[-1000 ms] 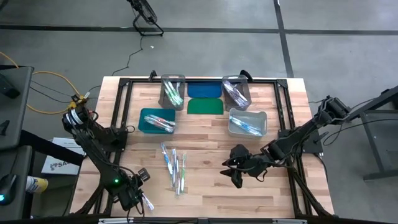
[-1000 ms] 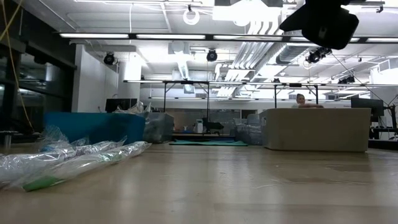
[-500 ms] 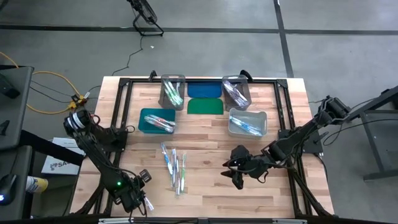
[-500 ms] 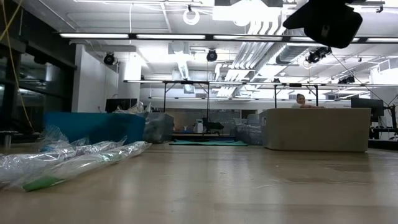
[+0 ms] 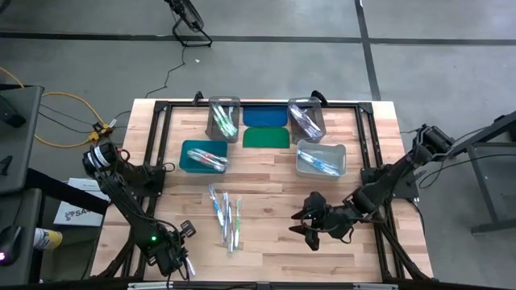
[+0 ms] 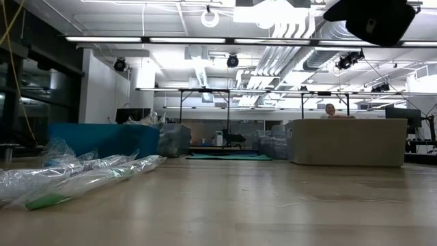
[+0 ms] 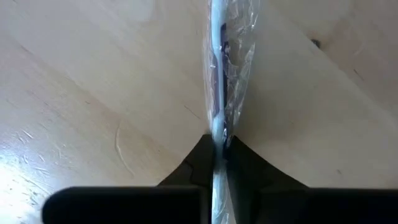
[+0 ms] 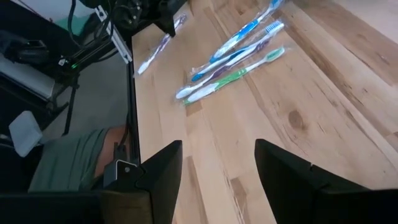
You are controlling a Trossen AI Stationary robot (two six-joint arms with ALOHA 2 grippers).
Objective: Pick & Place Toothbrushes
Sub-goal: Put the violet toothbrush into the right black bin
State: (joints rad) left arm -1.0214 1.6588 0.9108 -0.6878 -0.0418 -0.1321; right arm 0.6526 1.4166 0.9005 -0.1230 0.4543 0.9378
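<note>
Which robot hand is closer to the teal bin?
Left. The left gripper sits at the table's near edge, below the teal bin; the right gripper hovers farther off, across the table.

From overhead I get even, bright light on the desk with only soft, short shadows under the arms. At desk height, the ceiling strip lights blow out white and leave a pale sheen on the wood, and the wrapped toothbrushes close to the lens are blurred. My left wrist picture is fairly clear.
</note>
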